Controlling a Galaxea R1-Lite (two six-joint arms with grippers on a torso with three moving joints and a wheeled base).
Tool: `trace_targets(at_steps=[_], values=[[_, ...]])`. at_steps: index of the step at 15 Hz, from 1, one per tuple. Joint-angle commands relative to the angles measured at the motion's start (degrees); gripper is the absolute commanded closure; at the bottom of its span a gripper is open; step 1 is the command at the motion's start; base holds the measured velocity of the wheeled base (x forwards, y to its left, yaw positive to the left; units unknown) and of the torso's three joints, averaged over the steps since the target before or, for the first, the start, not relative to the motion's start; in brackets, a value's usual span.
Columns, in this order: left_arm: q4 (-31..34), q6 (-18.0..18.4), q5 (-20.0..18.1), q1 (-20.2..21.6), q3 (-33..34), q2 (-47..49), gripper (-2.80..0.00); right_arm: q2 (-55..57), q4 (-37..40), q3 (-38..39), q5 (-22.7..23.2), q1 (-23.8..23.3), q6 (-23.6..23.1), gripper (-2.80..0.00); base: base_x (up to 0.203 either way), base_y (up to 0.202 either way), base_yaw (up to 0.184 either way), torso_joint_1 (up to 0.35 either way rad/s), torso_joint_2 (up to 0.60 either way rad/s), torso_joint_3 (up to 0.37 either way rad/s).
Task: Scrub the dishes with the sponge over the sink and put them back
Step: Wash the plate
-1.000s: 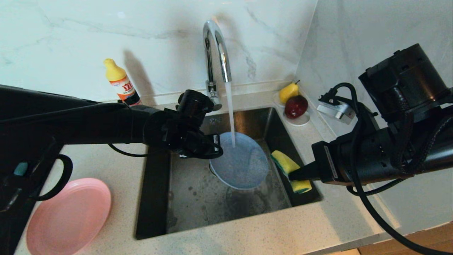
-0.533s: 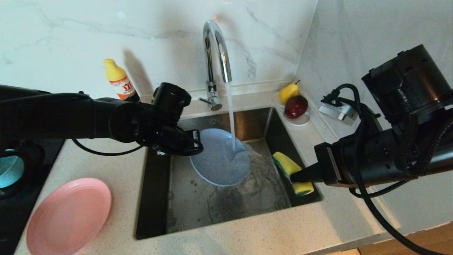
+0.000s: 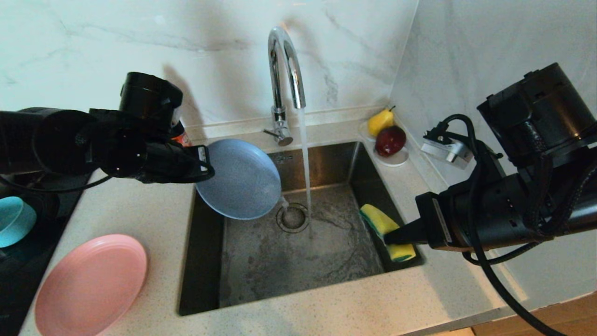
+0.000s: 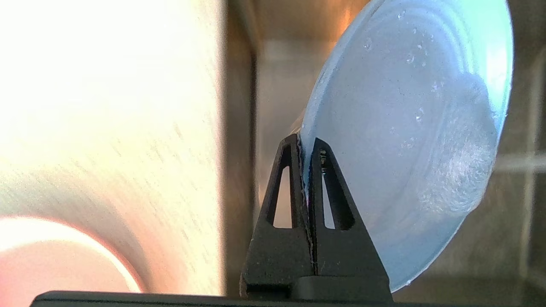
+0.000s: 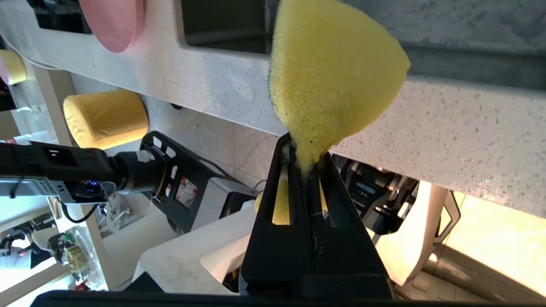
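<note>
My left gripper (image 3: 201,161) is shut on the rim of the wet blue plate (image 3: 240,179), which it holds tilted on edge over the sink's back left corner. In the left wrist view the fingertips (image 4: 305,143) pinch the plate (image 4: 405,128). Water runs from the chrome tap (image 3: 285,60) into the steel sink (image 3: 261,266), clear of the plate. My right gripper (image 3: 389,238) is shut on the bent yellow-green sponge (image 3: 382,221) at the sink's right wall; the sponge (image 5: 332,72) bulges beyond the tips (image 5: 305,153). The pink plate (image 3: 88,284) lies on the counter at the left, and the teal bowl (image 3: 14,221) sits further left.
A white saucer (image 3: 396,161) with a yellow pear (image 3: 380,120) and a red apple (image 3: 390,140) stands at the sink's back right corner. A detergent bottle (image 3: 181,136) is mostly hidden behind my left arm. The wall runs close along the right.
My left gripper has lifted the blue plate out of the water stream and carried it left and back, uncovering the drain. The right gripper and sponge have stayed put.
</note>
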Motion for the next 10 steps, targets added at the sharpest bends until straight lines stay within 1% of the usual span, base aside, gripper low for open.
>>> trace_targets(at_steps=[1,3,7,8,10], values=[[-4.68,2.45,0.92,0.92,0.90,-3.81,0.00,-0.32,0.03,1.30,0.09,0.02,0.10,0.00,0.000,0.000,0.000,0.000,0.00,0.000],[-11.66,7.72,2.43,1.02,3.11,-6.13,0.00,-0.15,-0.02,1.39,0.09,0.02,0.01,0.00,0.000,0.000,0.000,0.000,0.00,0.000],[-31.03,18.22,2.84,0.96,10.18,-9.18,0.00,-0.32,0.07,0.92,0.08,0.02,0.00,0.00,0.000,0.000,0.000,0.000,0.00,0.000],[-36.15,20.28,2.76,0.95,11.90,-9.61,0.00,-0.41,0.16,0.92,0.09,0.02,-0.07,0.00,0.000,0.000,0.000,0.000,0.00,0.000],[-43.33,21.86,2.42,0.94,14.81,-10.01,0.00,-0.50,0.24,1.00,0.00,0.02,0.04,0.00,0.000,0.000,0.000,0.000,0.00,0.000]])
